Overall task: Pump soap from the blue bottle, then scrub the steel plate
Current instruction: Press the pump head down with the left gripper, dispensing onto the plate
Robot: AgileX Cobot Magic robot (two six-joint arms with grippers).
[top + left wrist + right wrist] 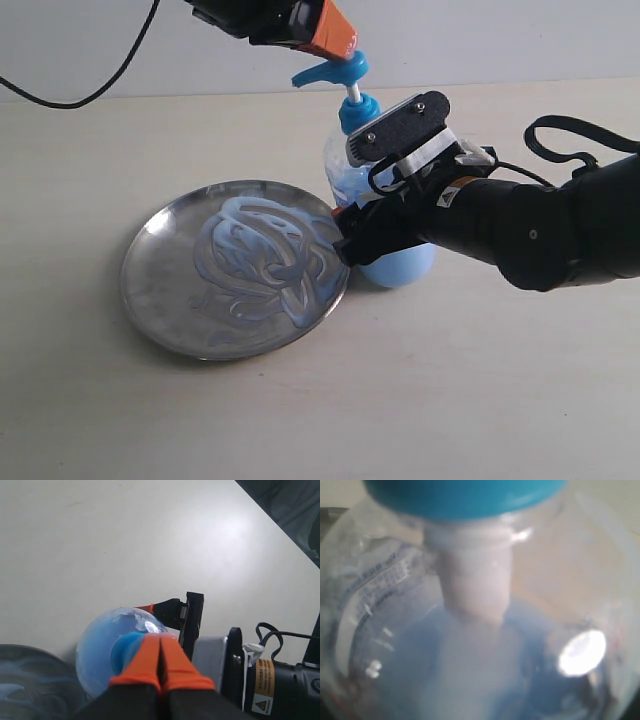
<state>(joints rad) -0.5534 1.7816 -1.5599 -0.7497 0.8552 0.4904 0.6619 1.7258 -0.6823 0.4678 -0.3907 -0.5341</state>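
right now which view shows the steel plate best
The exterior view: nearly the whole steel plate lies in sight, soap swirled across it. The left wrist view catches only an edge; the right wrist view is filled by the blue bottle.

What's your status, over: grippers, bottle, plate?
Left gripper shut, at the pump head. Right gripper shut on the blue bottle. Steel plate swirled with soap. Nothing blocking it.
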